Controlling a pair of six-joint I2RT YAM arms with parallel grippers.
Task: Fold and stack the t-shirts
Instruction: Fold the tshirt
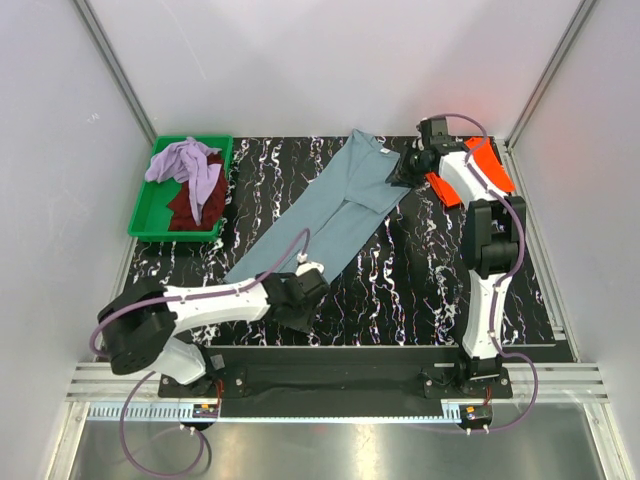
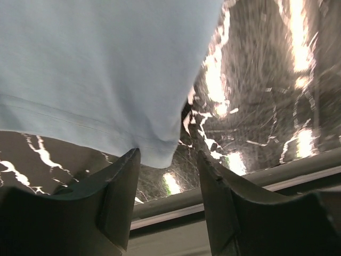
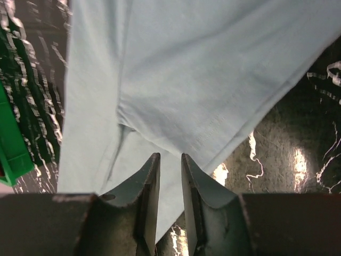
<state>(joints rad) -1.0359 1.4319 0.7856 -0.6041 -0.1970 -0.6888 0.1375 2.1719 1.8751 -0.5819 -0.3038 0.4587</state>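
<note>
Green tray (image 1: 143, 222): stands at the far left of the desk (image 1: 420, 290), well apart from both arms.
Lavender t-shirt (image 1: 185, 162): crumpled in the tray, at its far end and spilling over the pile.
Dark maroon t-shirt (image 1: 192, 206): bunched in the tray, partly under the lavender one.
Left end effector (image 2: 168, 160): low over the near part of the desk, at the near end of the blue-grey shirt. Its fingers (image 2: 120, 197) are spread apart, and the shirt's hem corner lies between the tips with neither finger closed on it.
Blue-grey t-shirt (image 1: 340, 205): laid out long and narrow on the desk. It runs diagonally from the left end effector up to the far middle, with the collar at the far end.
Right end effector (image 3: 169, 162): at the far right edge of the blue-grey shirt, by its sleeve. The fingers are drawn nearly together with only a thin slit between them. The wrist view shows that no cloth is pinched there.
Orange t-shirt (image 1: 487, 166): lies at the far right corner of the desk, partly hidden by the right arm.
</note>
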